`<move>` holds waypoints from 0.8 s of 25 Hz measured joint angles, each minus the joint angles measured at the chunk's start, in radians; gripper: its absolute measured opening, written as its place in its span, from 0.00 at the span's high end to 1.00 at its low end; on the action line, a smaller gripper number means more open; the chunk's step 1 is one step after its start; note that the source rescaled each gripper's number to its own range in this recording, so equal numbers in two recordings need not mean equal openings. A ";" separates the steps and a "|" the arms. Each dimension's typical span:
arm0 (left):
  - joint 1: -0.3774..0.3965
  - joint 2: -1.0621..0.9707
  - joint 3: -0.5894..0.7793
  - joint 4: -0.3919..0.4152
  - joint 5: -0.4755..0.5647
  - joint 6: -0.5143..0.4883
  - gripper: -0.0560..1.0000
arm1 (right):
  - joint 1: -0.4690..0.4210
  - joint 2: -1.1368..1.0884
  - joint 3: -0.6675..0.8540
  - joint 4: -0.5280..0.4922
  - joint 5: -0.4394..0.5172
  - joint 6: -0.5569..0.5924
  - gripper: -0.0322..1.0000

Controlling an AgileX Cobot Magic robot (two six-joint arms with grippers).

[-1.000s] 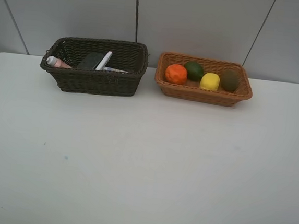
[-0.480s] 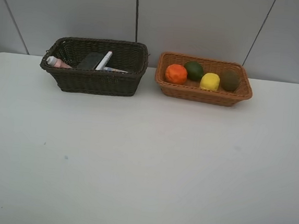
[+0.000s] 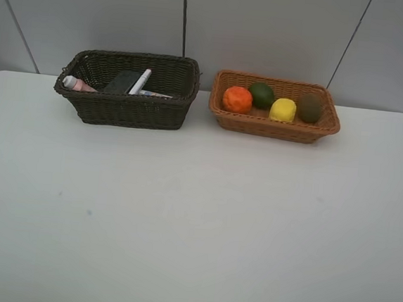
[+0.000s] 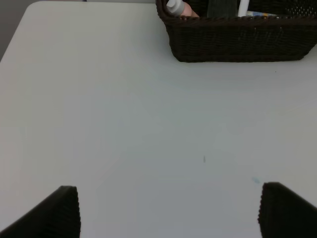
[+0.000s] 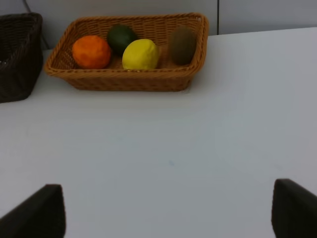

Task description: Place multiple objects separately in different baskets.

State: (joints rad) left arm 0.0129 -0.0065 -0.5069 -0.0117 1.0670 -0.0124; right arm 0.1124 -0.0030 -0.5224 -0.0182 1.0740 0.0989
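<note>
On the left the dark basket sat on the white table near the back wall, with the little pink bottle leaning at its left end, then the grey eraser, the marker propped up against it, and a bit of the blue-capped bottle lying flat. Right beside it, not touching, was the tan basket holding the orange, green fruit, lemon and kiwi in a row. Left gripper hung over bare table, fingers spread wide, holding nothing. Right gripper looked the same, spread apart and well short of the tan basket
</note>
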 joint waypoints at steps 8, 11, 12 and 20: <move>0.000 0.000 0.000 0.000 0.000 0.000 0.06 | 0.000 0.000 0.000 0.000 -0.001 0.000 0.04; 0.000 0.000 0.000 0.000 0.000 0.000 0.06 | 0.000 0.000 0.000 0.001 -0.001 0.000 0.04; 0.000 0.000 0.000 0.000 0.000 0.000 0.06 | 0.000 0.000 0.000 0.002 -0.001 0.000 0.04; 0.000 0.000 0.000 0.000 0.000 0.000 0.06 | 0.000 0.000 0.000 0.002 -0.003 0.000 0.04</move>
State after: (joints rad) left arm 0.0129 -0.0065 -0.5069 -0.0117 1.0670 -0.0124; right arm 0.1124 -0.0030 -0.5224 -0.0161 1.0710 0.0989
